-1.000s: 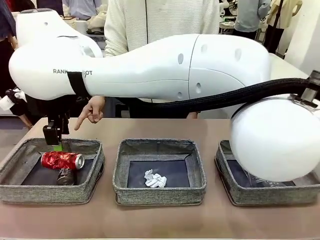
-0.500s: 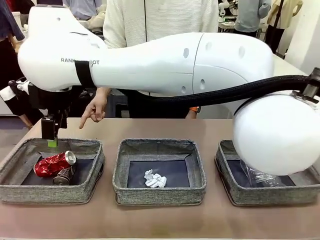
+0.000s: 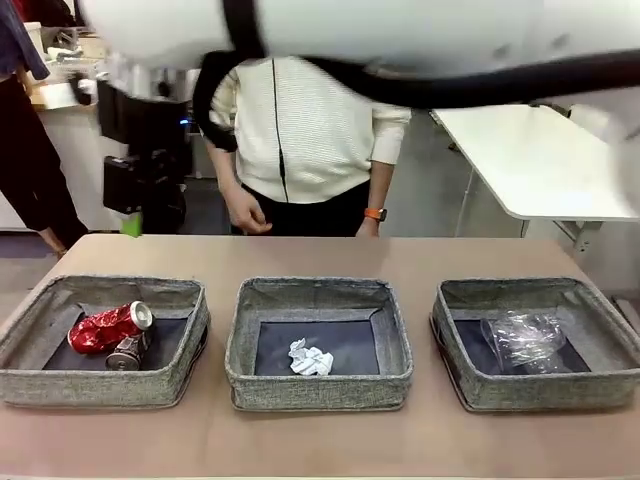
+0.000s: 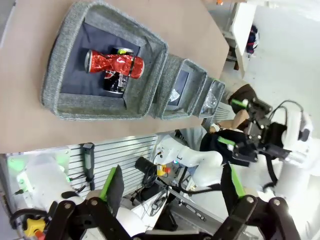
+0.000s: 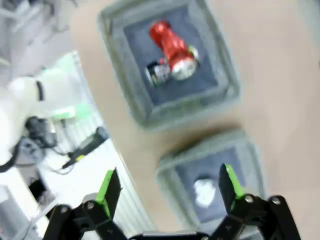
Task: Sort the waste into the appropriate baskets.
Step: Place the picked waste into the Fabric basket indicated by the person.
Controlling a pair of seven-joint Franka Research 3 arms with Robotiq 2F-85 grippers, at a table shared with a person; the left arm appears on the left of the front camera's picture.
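Both claws stand wide with nothing between their fingers: the left claw (image 4: 172,192) hangs well above the near-left edge of the tan counter (image 3: 320,440), and the right claw (image 5: 170,192), reached across to the robot's left side (image 3: 130,205), hovers high over the far-left part of the counter. Nearest the robot, three shallow grey woven-fabric baskets with dark flat bottoms sit in a row. The left basket (image 3: 100,385) holds a crushed red can (image 3: 105,327) lying on its side, with a dark printed can (image 3: 127,352) touching it just in front; the right wrist view looks down on this pair (image 5: 172,47), blurred. The middle basket (image 3: 318,388) holds a crumpled white paper wad (image 3: 310,358). The right basket (image 3: 545,392) holds crumpled clear plastic (image 3: 522,338); whether it is a cup or a bottle cannot be told. Beyond the baskets, a person in a white ribbed top (image 3: 300,120) stands at the far edge of the counter.
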